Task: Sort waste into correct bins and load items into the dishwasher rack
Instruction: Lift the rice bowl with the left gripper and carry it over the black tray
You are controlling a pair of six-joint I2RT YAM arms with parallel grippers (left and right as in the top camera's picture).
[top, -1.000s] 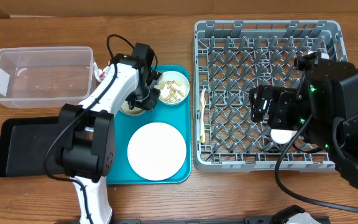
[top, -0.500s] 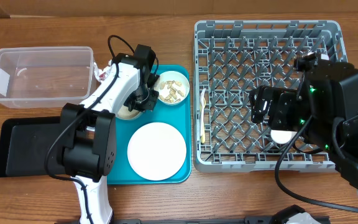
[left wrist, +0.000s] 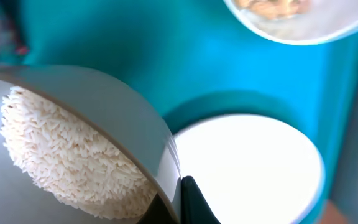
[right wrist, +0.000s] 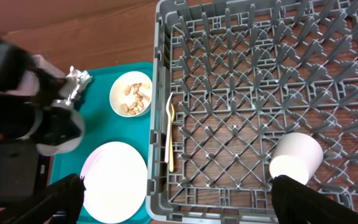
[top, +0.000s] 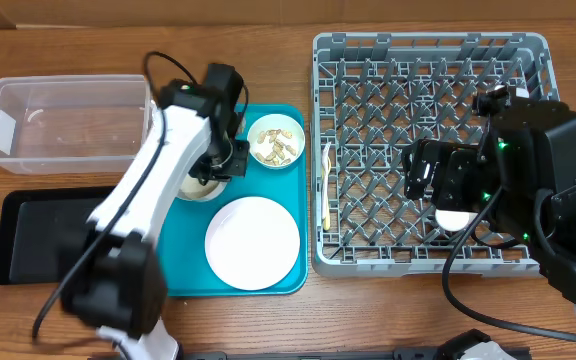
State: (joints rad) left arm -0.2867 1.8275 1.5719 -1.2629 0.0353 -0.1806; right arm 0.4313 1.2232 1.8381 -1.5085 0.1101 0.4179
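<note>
My left gripper [top: 220, 165] [left wrist: 180, 202] is shut on the rim of a white bowl of rice [top: 200, 186] [left wrist: 73, 155], over the left part of the teal serving tray [top: 190, 282]. A second white bowl holding tan nut scraps [top: 276, 141] [right wrist: 131, 93] stands on the tray's far side. The foil wrapper [right wrist: 76, 81] lies at the tray's far left corner. My right gripper [top: 433, 175] [right wrist: 185, 199] is open and empty above the grey rack [top: 428, 40]. A white cup [top: 455, 218] [right wrist: 297, 158] lies on its side in the rack. The yellow utensil [top: 327, 185] [right wrist: 169, 134] lies along the rack's left edge.
A white plate [top: 252, 242] [right wrist: 114, 180] lies on the near half of the teal tray. The clear tub [top: 68, 160] stands at the far left, the black tray [top: 38, 235] in front of it. Wooden table surrounds them.
My left arm is moving and blurred. The rice bowl has shifted a little toward the left and front of the teal tray in its grip. The right arm has not moved.
</note>
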